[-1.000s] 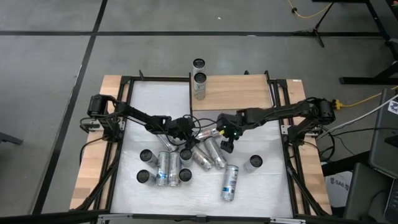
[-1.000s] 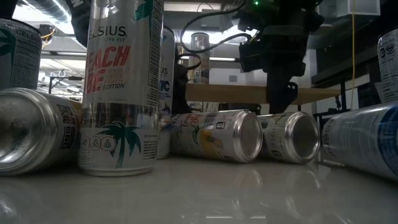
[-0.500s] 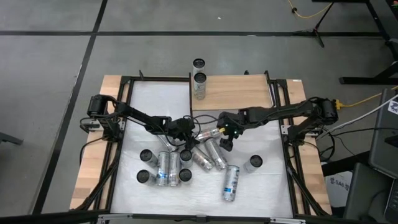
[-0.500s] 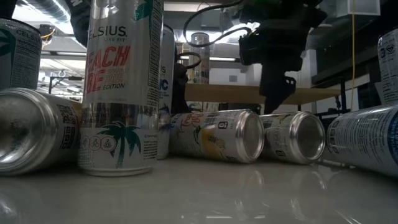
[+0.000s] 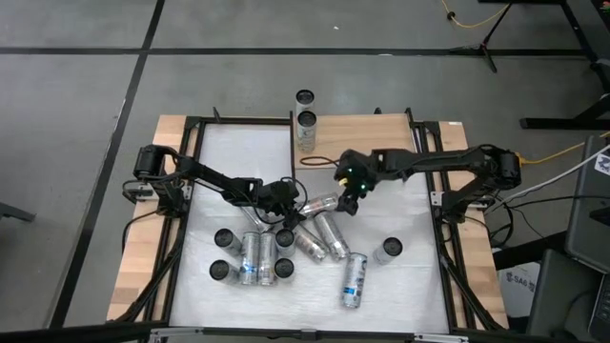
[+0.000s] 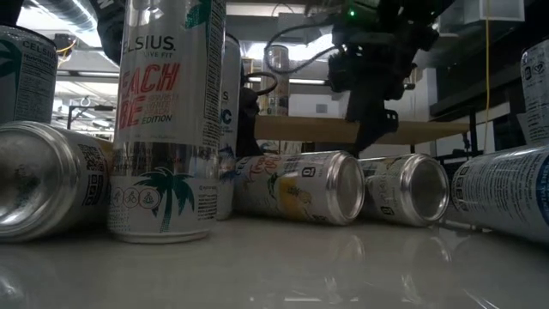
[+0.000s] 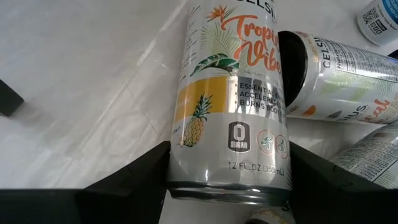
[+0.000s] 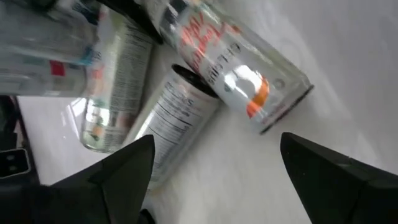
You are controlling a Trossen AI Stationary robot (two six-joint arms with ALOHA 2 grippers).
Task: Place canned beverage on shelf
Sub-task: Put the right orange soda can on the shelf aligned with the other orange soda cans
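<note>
The shelf (image 5: pixel 367 141) is a pale wood board at the table's far side. Two cans stand at the shelf's left end. Several cans stand or lie on the white table. My left gripper (image 5: pixel 294 202) is at the table's middle, shut on a lying pineapple-print can (image 7: pixel 230 93), which also shows in the high view (image 5: pixel 319 203). My right gripper (image 5: pixel 350 202) hangs open and empty just right of that can, above the table; the right wrist view shows its fingers wide apart (image 8: pixel 211 180). My left gripper pinches the pineapple-print can between its two fingers, one on each side of the can's wall near its base end (image 7: pixel 186 180). The fingers come low from the table's left and lie along the can. The can lies on its side on the table.
Two more cans (image 5: pixel 329 236) lie close by on the near side, one (image 5: pixel 353 278) farther toward the near edge. Several cans (image 5: pixel 250 255) stand and lie at the near left, and one (image 5: pixel 387 250) stands at the right. Black frame rails (image 5: pixel 443 238) run along both sides.
My right gripper has risen and gone toward the far edge and the shelf, away from the lying cans it hung over. My left gripper and the pineapple-print can have stayed where they were.
</note>
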